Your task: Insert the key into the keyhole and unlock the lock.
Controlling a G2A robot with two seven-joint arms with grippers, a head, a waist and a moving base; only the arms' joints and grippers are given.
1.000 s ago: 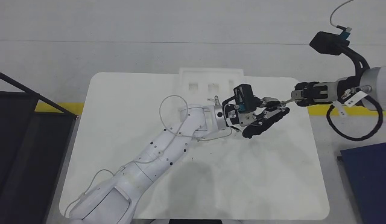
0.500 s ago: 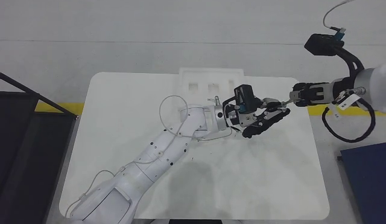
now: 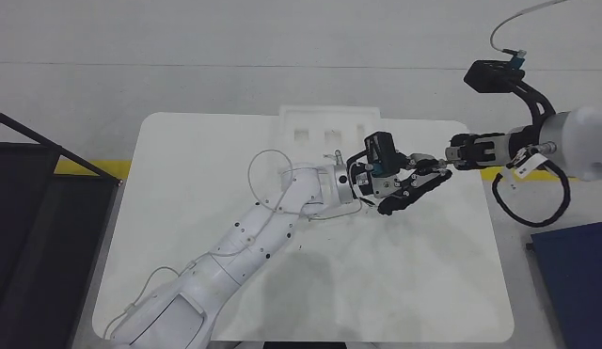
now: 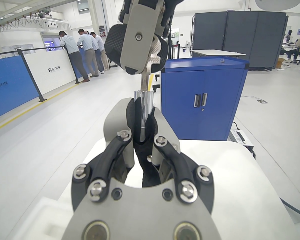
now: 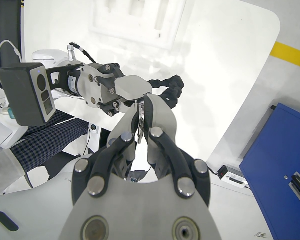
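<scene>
white table (image 3: 207,208) below, lock (image 4: 144,101) meets key (image 4: 145,79).
left gripper (image 4: 142,116) clamps the lock; right gripper (image 5: 142,106) pinches the key, blade at the lock's end.

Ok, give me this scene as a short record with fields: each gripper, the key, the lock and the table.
left gripper: shut on lock, over table
right gripper: shut on key
key: blade tip meets the lock's chrome end; depth unclear
cable: black, loops out from the lock
foam tray: at table's far edge
</scene>
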